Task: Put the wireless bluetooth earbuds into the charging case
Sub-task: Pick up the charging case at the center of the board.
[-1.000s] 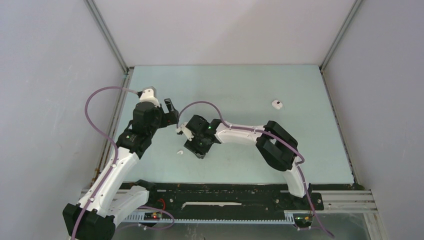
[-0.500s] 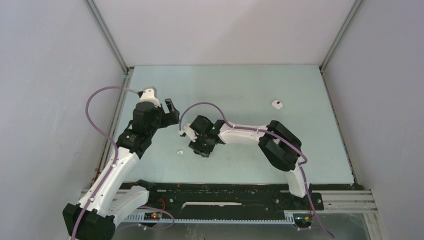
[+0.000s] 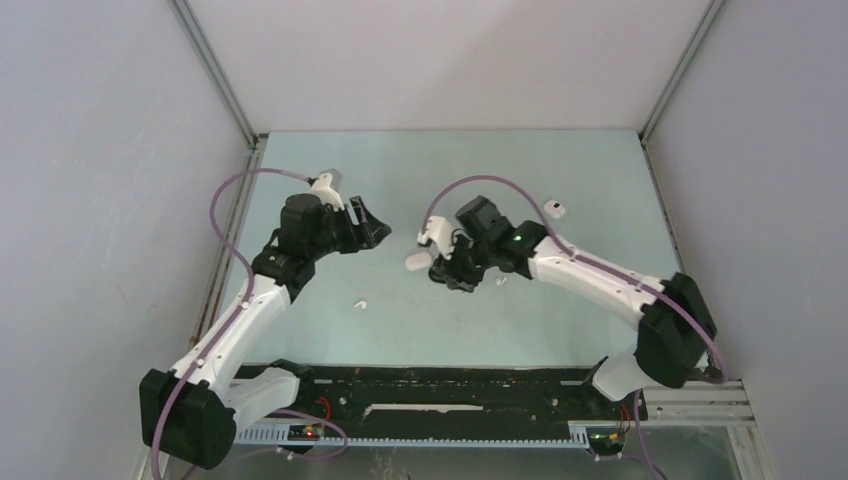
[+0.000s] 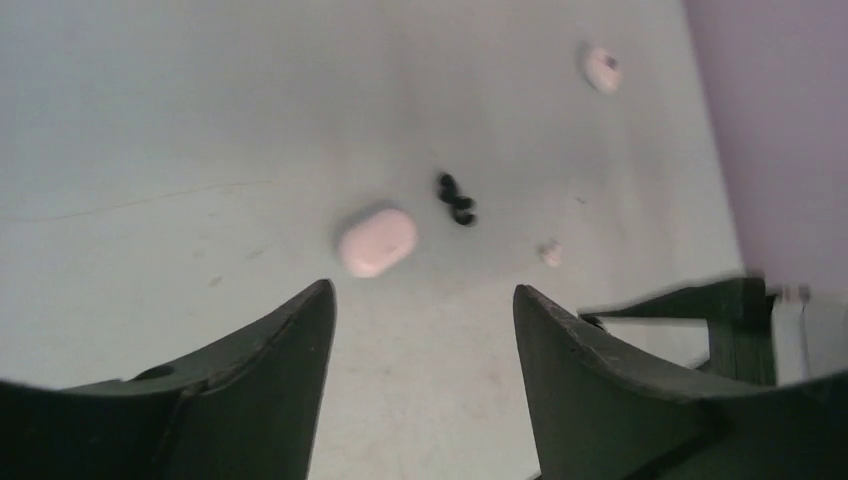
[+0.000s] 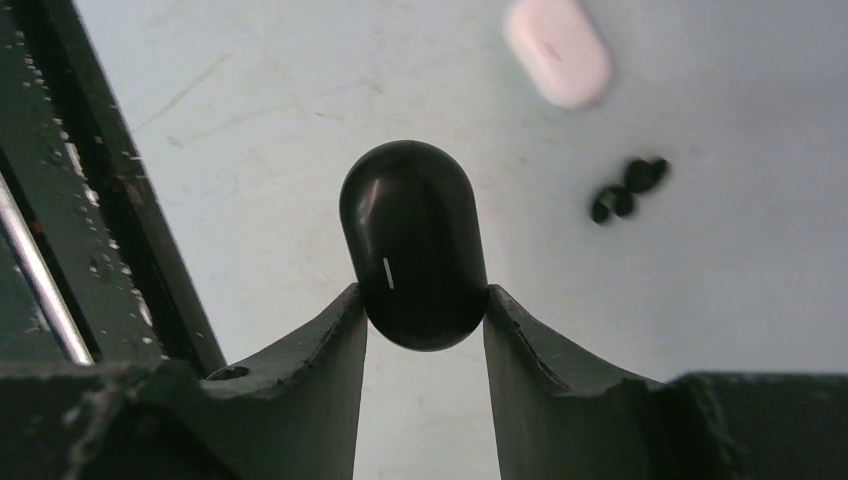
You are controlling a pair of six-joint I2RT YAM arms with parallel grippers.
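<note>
Item: glossy black pill-shaped charging case [image 5: 413,245], clenched by one end in the right pincer [image 5: 425,298]; pair of tiny black earbuds [image 5: 627,188] loose on the pale worktop [image 5: 300,80] near a white pill-shaped case [image 5: 558,50]; left pincer [image 4: 422,292] released, empty; hazard: the smooth rounded shell may squirt from that narrow hold.

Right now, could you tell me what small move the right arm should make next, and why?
Probably carry the black case toward the left jaws for a handover: the right jaws are clamped on it, the earbuds lie loose, and the left jaws stand open.
</note>
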